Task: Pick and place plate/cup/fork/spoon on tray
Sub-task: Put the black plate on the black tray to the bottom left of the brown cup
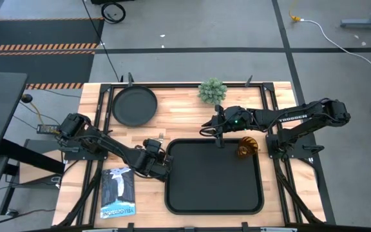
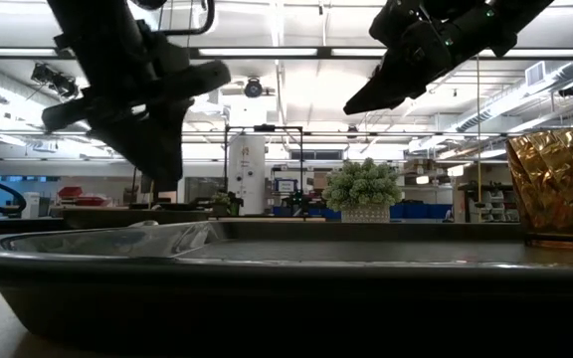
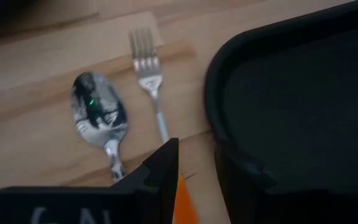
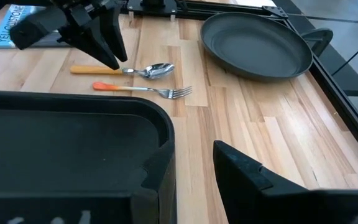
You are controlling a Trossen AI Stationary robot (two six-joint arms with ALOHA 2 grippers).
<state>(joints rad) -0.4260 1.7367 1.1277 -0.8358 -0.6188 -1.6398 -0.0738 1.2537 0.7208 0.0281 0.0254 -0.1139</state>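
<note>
The black tray (image 1: 214, 200) lies mid-table. The amber cup (image 1: 247, 147) stands upright in its far right corner. The round black plate (image 1: 134, 106) lies flat on the table at the far left. The spoon (image 3: 98, 118) and the fork (image 3: 148, 62) lie side by side on the table just left of the tray, orange handles toward the near edge. My left gripper (image 3: 197, 162) is open above them, its fingers on either side of the fork's handle (image 3: 180, 202). My right gripper (image 4: 191, 155) is open and empty above the tray's far edge, left of the cup.
A small potted plant (image 1: 212, 90) stands at the table's far edge. A blue magazine (image 1: 118, 192) lies near the front left, beside the tray. The tray's rim (image 3: 229, 56) runs close beside the fork.
</note>
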